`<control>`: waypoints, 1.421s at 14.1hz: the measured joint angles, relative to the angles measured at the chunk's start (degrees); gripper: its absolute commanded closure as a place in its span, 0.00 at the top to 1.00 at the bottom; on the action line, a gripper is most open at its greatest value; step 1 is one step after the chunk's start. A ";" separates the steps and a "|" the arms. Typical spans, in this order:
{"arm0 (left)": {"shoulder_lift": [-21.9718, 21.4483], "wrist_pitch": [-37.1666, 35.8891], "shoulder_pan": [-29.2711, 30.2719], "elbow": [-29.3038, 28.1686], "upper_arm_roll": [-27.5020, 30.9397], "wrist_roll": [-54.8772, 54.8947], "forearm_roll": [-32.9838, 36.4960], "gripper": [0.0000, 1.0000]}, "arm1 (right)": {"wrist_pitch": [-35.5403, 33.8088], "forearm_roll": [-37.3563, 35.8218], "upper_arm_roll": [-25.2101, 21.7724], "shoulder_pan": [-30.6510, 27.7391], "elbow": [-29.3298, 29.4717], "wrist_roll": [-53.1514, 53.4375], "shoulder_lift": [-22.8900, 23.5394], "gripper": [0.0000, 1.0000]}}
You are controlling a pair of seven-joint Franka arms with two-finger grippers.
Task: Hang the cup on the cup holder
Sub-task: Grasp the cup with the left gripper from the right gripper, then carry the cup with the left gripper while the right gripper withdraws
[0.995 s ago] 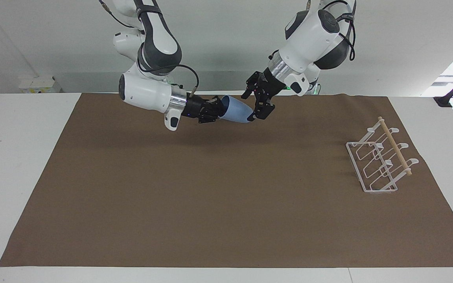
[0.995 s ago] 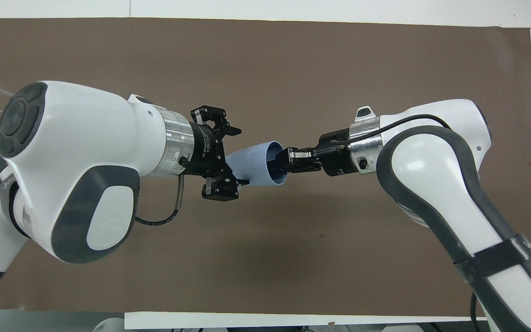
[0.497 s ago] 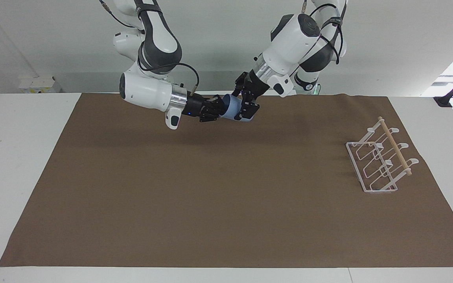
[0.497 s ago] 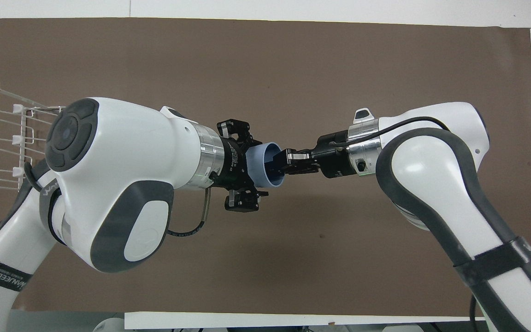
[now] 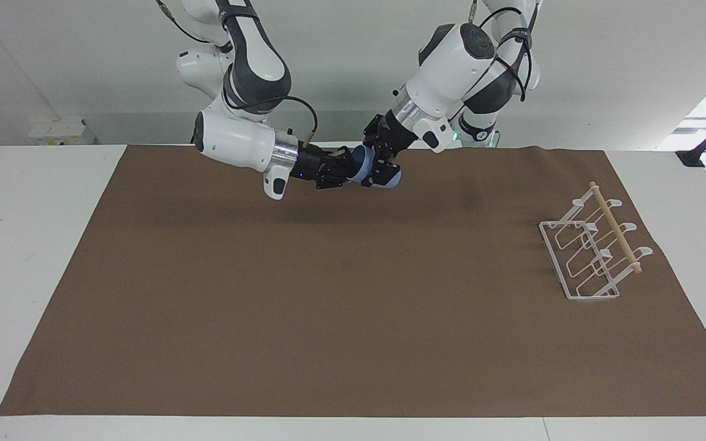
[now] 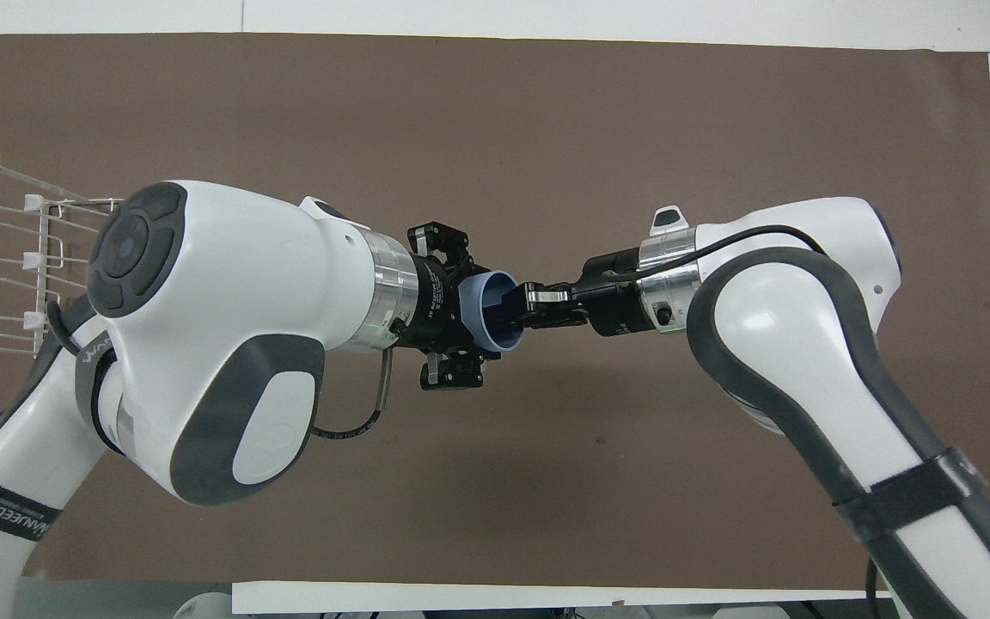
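Observation:
The light-blue cup (image 5: 393, 179) lies on its side in the air over the brown mat, held between the two grippers; it also shows in the overhead view (image 6: 471, 301). My right gripper (image 5: 345, 168) is shut on the cup's rim, with one finger inside the mouth (image 6: 516, 314). My left gripper (image 5: 380, 168) has closed on the cup's body from the base end, its fingers on either side (image 6: 465, 314). The white wire cup holder (image 5: 592, 251) with its wooden dowel stands at the left arm's end of the table (image 6: 14, 258).
The brown mat (image 5: 328, 294) covers most of the white table. Nothing else stands on it besides the cup holder.
My left gripper has slid from the cup's base over its body and closed on it. My right gripper has kept its hold on the rim and shifted slightly toward the left arm.

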 measured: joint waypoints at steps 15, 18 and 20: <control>0.68 -12.13 1.63 0.71 0.69 1.32 25.60 0.00 | 1.41 -41.31 -1.35 -17.77 2.69 -0.24 -3.11 0.99; 1.50 -20.75 1.96 0.08 0.68 7.20 41.88 0.00 | -3.09 -54.47 -1.38 -21.80 5.97 -0.25 -3.08 0.99; 4.97 -26.89 1.66 -0.84 0.58 9.19 52.16 0.00 | -8.99 -61.82 -1.38 -23.70 9.66 -0.25 -3.13 0.99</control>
